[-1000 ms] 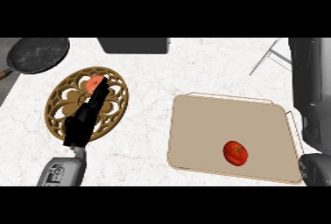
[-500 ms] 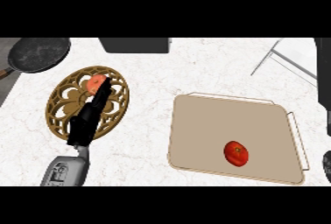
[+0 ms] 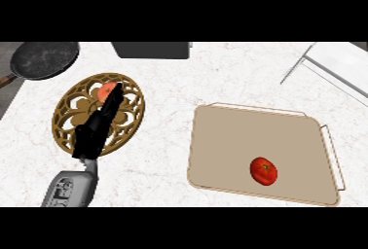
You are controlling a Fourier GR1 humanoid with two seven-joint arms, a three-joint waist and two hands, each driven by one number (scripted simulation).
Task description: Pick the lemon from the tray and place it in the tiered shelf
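**Q:** Head view question: where's the fruit sitting compared to the hand?

**A:** The red round fruit (image 3: pixel 264 170) lies on the beige tray (image 3: pixel 237 136), toward its near right part, with a little green stem spot on top. It looks more like a tomato than a lemon tbh, shiny red all over. Nothing is touching it. The left hand (image 3: pixel 101 121) is well apart from it, way over on the left, stretched out flat with straight fingers over the round brown openwork trivet (image 3: pixel 68 121).

**Q:** Is that hand holding anything?

**A:** Nope, fingers are straight and together, pointing up and away. Their tips reach a small orange-red thing (image 3: pixel 106 90) on the trivet, partly hidden. Grey forearm (image 3: pixel 70 187) comes in from the bottom edge. Further out: a dark frying pan (image 3: pixel 43 59) top left, a dark box (image 3: pixel 151 49) at the top, and a white wire shelf (image 3: pixel 334 65) at top right.
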